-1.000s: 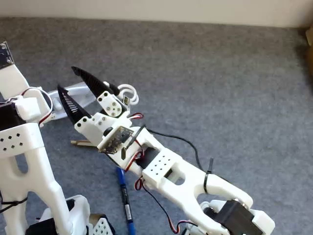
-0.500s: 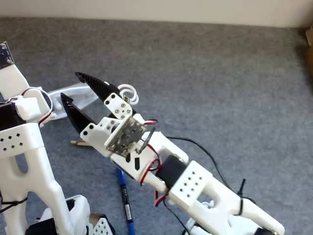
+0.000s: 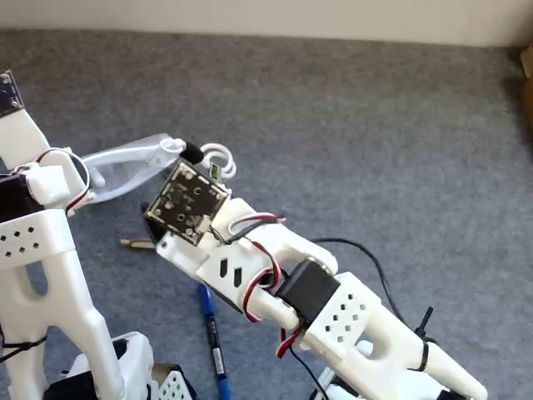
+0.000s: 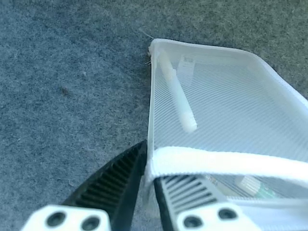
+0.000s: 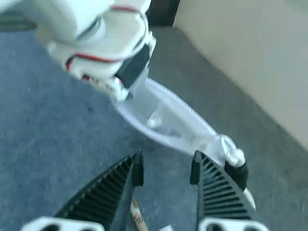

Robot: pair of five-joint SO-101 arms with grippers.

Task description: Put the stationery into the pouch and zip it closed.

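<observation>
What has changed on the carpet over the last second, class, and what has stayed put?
The right arm's wrist rolled over and tipped down. The right gripper, open throughout, now points at the carpet beside the pouch. Nothing was taken or released. The left gripper stays shut on the pouch's rim. The blue pen and the pencil lie where they were.

- pouch (image 4: 231,110): see-thru white, fine stripe mesh; solid white zip band
- white pen (image 4: 175,91): plain white, inside pouch
- blue pen (image 3: 212,333): blue w/ black mid section
- carpet (image 3: 375,125): grey, speckled
- left gripper (image 4: 149,164), right gripper (image 5: 166,168): black ribbed fingers, white bodies
- wires (image 3: 265,219): red + black
</observation>
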